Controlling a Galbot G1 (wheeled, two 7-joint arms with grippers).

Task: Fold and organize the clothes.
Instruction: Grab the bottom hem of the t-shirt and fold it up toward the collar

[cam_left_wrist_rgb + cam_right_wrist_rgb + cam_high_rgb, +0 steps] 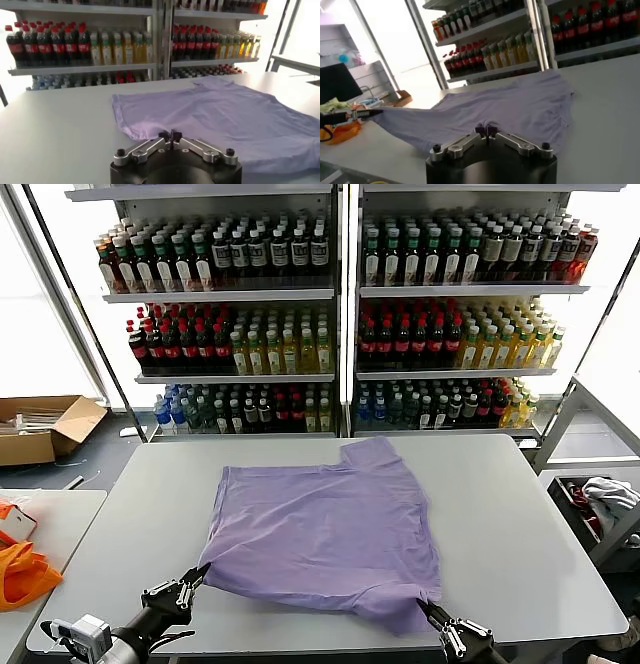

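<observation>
Drink shelves (pixel 340 314) behind; lavender T-shirt (pixel 325 529) lies flat mid tabletop (pixel 520 514). Left tool (pixel 199 573) and right tool (pixel 427 608), both closed, pinch the shirt's near corners. Advice: lift both evenly, keep hem taut, fold twd far edge w/o dragging.

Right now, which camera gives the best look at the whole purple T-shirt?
The head view: the T-shirt lies spread on the table with its full outline visible. The left wrist view shows it low and cut off at the edge; the right wrist view shows it partly hidden behind the right gripper.
</observation>
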